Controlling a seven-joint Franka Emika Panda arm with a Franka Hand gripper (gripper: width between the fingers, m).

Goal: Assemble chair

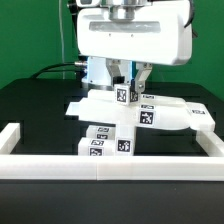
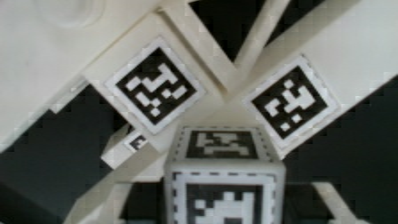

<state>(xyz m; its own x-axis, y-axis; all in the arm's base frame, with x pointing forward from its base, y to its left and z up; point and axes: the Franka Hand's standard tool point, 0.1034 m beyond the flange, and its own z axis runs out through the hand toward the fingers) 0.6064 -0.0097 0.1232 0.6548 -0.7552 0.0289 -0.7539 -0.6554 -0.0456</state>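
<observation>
The chair parts, white and carrying black-and-white tags, lie bunched in the middle of the black table: a flat slab (image 1: 112,108), tagged bars (image 1: 106,141) in front of it, and a larger piece (image 1: 190,116) toward the exterior view's right. My gripper (image 1: 127,84) hangs straight down over the slab, with a small tagged block (image 1: 123,95) between its fingers. In the wrist view that block (image 2: 224,190) stands between the two pale fingers (image 2: 103,200). Two tagged bars (image 2: 160,85) cross in a V beyond it. The gripper (image 2: 217,210) is closed on the block.
A plain white border rail (image 1: 110,166) runs along the front, with side rails at the exterior view's left (image 1: 28,138) and right (image 1: 214,140). The arm's big white body (image 1: 132,35) hides part of the green backdrop behind the table.
</observation>
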